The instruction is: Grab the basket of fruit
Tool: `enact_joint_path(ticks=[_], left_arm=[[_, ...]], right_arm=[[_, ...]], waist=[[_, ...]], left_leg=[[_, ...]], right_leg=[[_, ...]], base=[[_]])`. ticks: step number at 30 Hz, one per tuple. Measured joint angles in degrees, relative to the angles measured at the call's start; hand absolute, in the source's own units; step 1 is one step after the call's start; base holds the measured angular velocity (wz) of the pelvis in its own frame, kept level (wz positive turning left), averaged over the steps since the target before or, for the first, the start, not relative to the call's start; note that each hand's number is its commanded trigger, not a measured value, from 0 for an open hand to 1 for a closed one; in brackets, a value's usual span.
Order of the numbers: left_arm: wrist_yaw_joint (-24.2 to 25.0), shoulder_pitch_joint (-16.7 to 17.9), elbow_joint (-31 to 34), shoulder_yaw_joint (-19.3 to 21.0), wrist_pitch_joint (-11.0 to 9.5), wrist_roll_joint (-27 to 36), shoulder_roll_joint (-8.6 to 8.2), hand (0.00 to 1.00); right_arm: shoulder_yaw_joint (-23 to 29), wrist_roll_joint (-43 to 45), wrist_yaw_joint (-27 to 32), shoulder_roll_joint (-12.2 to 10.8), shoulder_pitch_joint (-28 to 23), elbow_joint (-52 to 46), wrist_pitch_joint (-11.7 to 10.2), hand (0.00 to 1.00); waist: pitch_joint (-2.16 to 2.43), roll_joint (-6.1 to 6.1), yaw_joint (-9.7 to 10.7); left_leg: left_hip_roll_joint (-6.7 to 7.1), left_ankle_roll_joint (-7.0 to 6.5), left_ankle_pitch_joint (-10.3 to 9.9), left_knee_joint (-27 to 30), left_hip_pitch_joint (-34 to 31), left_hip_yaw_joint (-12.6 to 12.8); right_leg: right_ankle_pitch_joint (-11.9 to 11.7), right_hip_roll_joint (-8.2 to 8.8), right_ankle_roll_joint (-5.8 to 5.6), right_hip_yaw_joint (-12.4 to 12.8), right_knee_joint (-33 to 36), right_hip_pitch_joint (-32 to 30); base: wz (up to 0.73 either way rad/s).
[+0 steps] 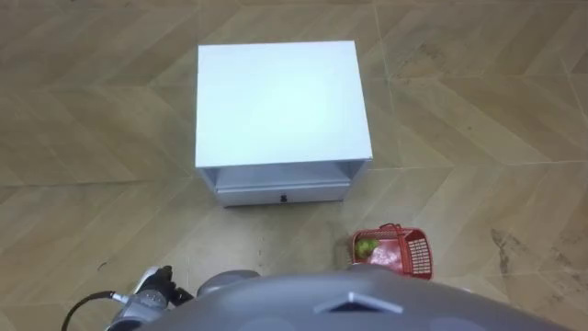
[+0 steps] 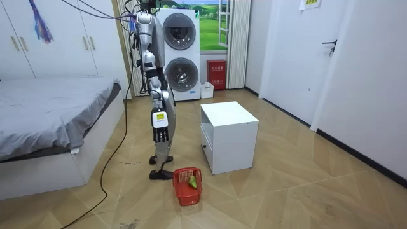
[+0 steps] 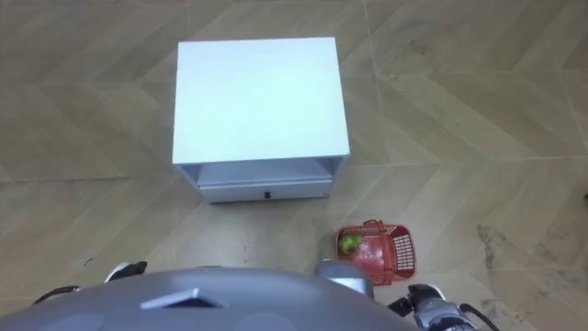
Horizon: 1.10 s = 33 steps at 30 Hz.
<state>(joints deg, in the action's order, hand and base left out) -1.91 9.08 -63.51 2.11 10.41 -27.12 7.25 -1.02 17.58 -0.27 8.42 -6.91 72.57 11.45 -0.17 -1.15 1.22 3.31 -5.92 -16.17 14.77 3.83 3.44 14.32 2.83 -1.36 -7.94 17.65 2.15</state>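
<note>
Red fruit basket [image 1: 418,257] on open floor [image 1: 514,110] — near corner of white cabinet [image 1: 280,101]

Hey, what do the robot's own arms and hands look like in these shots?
Silver-grey shells with black joints. In the room view the right hand is dark, with a small white tag just above it. In the left eye view the left arm is silver and black at its end, with a thin black cable curving off it.
</note>
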Motion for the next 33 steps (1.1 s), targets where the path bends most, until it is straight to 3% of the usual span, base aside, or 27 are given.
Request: enact_joint_path(ticks=[6, 10, 14, 21, 23, 24, 33], left_arm=[[-1.3, 0.9, -0.2, 0.0, 0.6, 0.4, -0.11, 0.0], [-3.7, 0.7, -0.2, 0.0, 0.6, 0.6, -0.14, 0.0], [-5.2, 1.1, 0.0, 0.0, 0.5, 0.2, -0.31, 0.0], [-5.2, 2.0, 0.7, 0.0, 0.5, 0.1, -0.53, 0.0], [-5.2, 2.2, 0.8, 0.0, 0.5, 0.1, -1.01, 0.0], [-5.2, 2.5, 0.7, 0.0, 0.4, 0.1, -1.11, 0.0], [-4.9, 2.3, 0.7, 0.1, 0.0, 0.1, -1.27, 0.0]], right_arm=[[-0.1, -0.8, 0.1, 0.0, 0.2, 0.0, 0.5, 0.0], [-0.1, -1.4, 0.4, 0.0, 1.6, 0.0, -0.3, 0.0], [-0.3, -2.3, 0.8, 0.0, 1.9, 0.0, -1.9, 0.0], [-2.2, -3.1, 0.9, -0.1, 1.3, 1.3, -2.1, 0.0], [-2.2, -3.1, 0.9, -0.1, 1.2, 1.4, -2.1, 0.0], [-2.2, -3.1, 0.9, -0.1, 1.3, 1.4, -2.1, 0.0], [-2.0, -3.0, 0.0, -0.2, 1.2, 1.7, -1.8, 0.0]], waist=[[-0.03, 0.42, -0.3], [-0.02, 0.66, -1.3], [-0.04, 0.4, -1.5], [-0.08, -0.29, -1.5], [-0.64, -0.81, -1.5], [-0.69, -0.76, -1.6], [-0.17, -0.88, -1.4]], left_leg=[[-0.07, -0.01, 0.0, -1.2, 1.7, 0.2], [-0.42, 0.02, 0.0, -1.5, 1.9, 1.2], [-0.47, 0.06, 0.0, -1.6, 1.8, 1.1], [-0.5, 0.07, 0.1, -1.5, 2.0, 0.8], [-0.55, 0.07, 0.1, -1.6, 2.6, 0.9], [-0.56, 0.07, 0.0, -1.6, 2.7, 0.8], [-0.5, 0.07, 0.0, -1.5, 2.6, 0.8]], right_leg=[[-0.1, -0.22, -0.13, 0.1, -1.2, 1.3], [-0.5, -0.77, -0.16, 1.3, -2.5, 1.7], [-0.5, -0.86, -0.16, 1.1, -3.6, 2.2], [-0.5, -0.85, -0.16, 0.0, -5.1, 3.5], [-0.5, -0.9, -0.15, 0.1, -5.2, 4.0], [-0.5, -0.91, -0.15, 0.0, -5.2, 4.1], [-0.5, -0.76, -0.15, -0.2, -4.8, 4.1]], base=[[-0.02], [-0.12], [0.0], [0.08], [-0.03], [0.0], [0.01]])
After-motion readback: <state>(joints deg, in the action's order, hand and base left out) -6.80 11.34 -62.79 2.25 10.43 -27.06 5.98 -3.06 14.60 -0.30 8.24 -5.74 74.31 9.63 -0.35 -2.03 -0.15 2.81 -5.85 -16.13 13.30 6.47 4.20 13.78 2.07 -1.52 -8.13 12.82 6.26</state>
